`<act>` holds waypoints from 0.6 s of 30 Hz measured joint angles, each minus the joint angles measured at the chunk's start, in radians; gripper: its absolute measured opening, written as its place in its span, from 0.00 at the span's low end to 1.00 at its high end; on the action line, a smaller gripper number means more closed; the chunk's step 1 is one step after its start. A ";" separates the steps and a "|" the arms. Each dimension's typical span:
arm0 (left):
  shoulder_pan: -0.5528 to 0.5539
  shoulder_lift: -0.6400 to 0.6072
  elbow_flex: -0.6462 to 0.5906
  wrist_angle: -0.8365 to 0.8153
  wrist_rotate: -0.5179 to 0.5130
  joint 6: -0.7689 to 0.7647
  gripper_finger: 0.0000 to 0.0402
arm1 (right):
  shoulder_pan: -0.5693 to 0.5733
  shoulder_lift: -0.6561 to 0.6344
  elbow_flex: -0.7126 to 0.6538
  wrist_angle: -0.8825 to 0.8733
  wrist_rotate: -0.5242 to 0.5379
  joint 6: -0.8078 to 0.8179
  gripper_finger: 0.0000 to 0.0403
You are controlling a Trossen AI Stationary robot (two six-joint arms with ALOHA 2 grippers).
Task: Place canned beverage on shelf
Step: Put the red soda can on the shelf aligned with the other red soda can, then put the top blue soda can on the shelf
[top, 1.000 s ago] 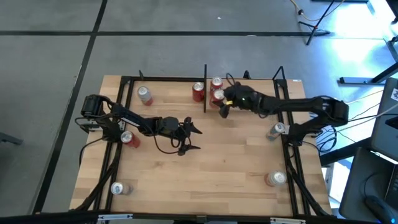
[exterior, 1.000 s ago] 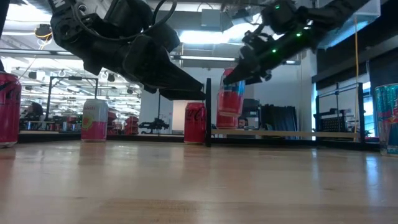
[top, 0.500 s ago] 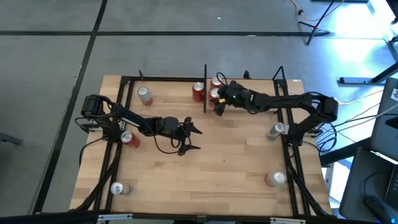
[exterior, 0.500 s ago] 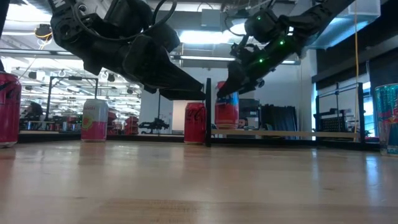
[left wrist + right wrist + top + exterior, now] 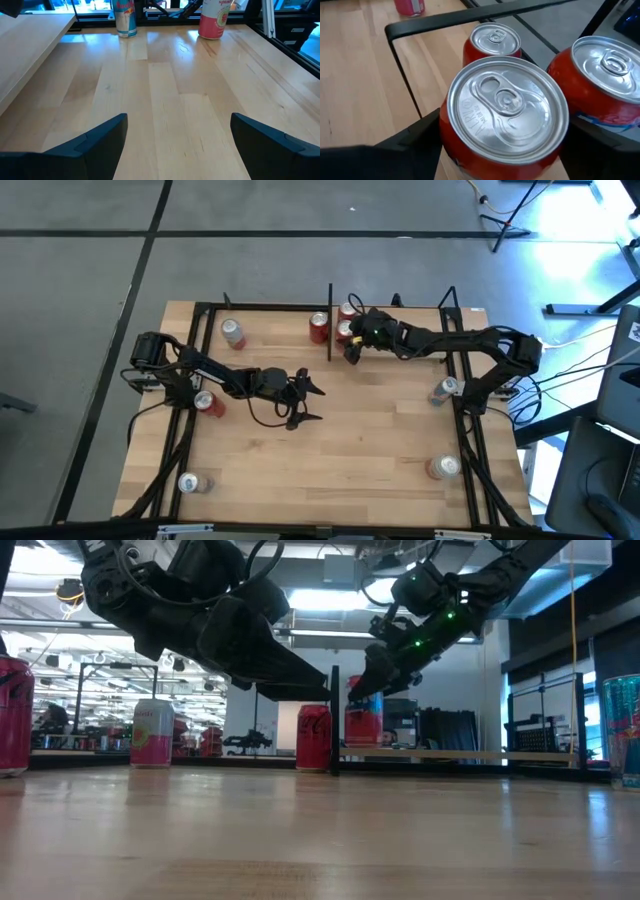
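A red can (image 5: 505, 110) with a silver top stands upright on the shelf (image 5: 460, 754), a pale board with black uprights at the table's far edge. One more red can stands close behind it, and another to its left beyond the black upright. My right gripper (image 5: 505, 145) reaches down over the front can (image 5: 344, 332), one dark finger on each side of it, jaws wide. My left gripper (image 5: 305, 400) hovers open over the middle of the table, and nothing lies between its fingers (image 5: 85, 145). My right gripper has one finger (image 5: 415, 140) on each side of the can's upper wall (image 5: 451, 142). The fingers slant down from the table's right side. Whether they touch the wall I cannot tell. The can stands upright with its base on the shelf board.
The shelf's black upright (image 5: 334, 720) stands just left of the two cans on the board. Loose cans stand about the table: far left (image 5: 232, 332), left (image 5: 208, 402), near left (image 5: 190, 482), right (image 5: 445, 388) and near right (image 5: 443, 468). Bare wood lies in the middle.
My right gripper has sunk and gone a little toward the table's left edge with the red can. The can hung tilted above the shelf a second ago. It now stands upright on the board beside another can.
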 joint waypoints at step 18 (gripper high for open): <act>-0.001 0.000 0.000 0.000 0.000 -0.024 0.83 | 0.060 -0.348 -0.003 -0.434 -0.015 0.011 0.96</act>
